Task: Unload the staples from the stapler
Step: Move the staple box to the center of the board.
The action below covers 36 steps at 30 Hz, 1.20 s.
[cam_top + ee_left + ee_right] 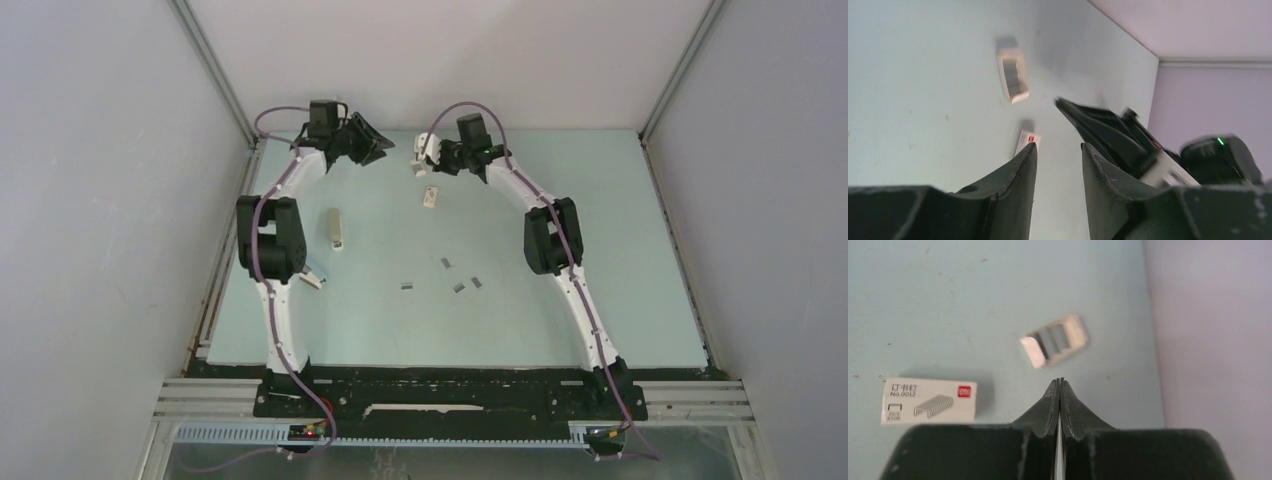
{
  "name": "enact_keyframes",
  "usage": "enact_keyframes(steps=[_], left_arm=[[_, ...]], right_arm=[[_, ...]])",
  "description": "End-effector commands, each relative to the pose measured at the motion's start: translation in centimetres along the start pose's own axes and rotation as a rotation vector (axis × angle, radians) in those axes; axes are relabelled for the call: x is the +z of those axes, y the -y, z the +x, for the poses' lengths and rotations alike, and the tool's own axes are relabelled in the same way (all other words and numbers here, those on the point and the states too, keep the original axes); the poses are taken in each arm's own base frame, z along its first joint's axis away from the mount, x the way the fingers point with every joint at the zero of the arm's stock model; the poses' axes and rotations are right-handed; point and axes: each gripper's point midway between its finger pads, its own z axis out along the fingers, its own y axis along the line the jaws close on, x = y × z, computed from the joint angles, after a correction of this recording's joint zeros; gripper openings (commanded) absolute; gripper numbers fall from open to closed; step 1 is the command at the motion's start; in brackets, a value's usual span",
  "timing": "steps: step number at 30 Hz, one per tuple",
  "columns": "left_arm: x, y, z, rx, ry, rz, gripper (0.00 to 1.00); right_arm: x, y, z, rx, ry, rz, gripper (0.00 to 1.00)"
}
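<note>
The cream stapler [336, 228] lies flat on the pale green table, left of centre. Several short grey strips of staples [446, 263] lie scattered at mid-table, apart from the stapler. Neither wrist view shows the stapler or the staples. My left gripper [372, 142] [1059, 146] hovers near the back of the table, just left of centre, open, with nothing between its fingers. Close to its right is my right gripper [437, 160] [1060, 380], fingers shut together on nothing, its tips just short of a small open white tray [1054, 340] [1013, 75] [418, 168].
A white staple box [930, 401] [430, 197] [1027, 139] with a red label lies flat near the tray. The back wall stands right behind both grippers. A small white piece [312, 281] sits beside the left arm's elbow.
</note>
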Motion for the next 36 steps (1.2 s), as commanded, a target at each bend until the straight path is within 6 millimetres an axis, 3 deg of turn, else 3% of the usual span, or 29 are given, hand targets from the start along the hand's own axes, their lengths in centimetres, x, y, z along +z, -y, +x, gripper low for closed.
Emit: enact_keyframes(steps=[1, 5, 11, 15, 20, 27, 31, 36], left_arm=[[1.6, 1.4, -1.0, 0.017, -0.011, -0.118, 0.44], [3.4, 1.7, -1.5, -0.046, -0.001, -0.166, 0.43], [6.6, 3.0, -1.8, -0.192, -0.014, -0.042, 0.43], [6.5, 4.4, -2.2, -0.163, -0.005, 0.016, 0.43], [5.3, 2.2, -2.9, -0.139, 0.027, -0.049, 0.43], [7.8, -1.3, -1.9, -0.245, -0.027, -0.132, 0.37], [8.6, -2.2, -1.8, -0.289, -0.033, -0.142, 0.28], [9.0, -2.2, -1.6, -0.294, -0.063, -0.114, 0.25]], right_arm=[[-7.9, 7.6, -6.8, 0.122, 0.095, 0.164, 0.07], [-11.6, 7.5, -7.4, 0.338, 0.105, 0.145, 0.11], [-14.9, 6.4, -7.3, 0.733, 0.147, 0.089, 0.34], [-13.3, 5.6, -6.6, 0.983, 0.173, 0.047, 0.52], [-10.6, 5.9, -5.7, 1.301, 0.25, -0.009, 0.53], [-10.6, 5.9, -5.9, 1.382, 0.303, -0.043, 0.52], [-11.1, 6.0, -4.8, 1.424, 0.298, -0.029, 0.52], [-10.3, 5.4, -3.3, 1.472, 0.278, -0.017, 0.52]])
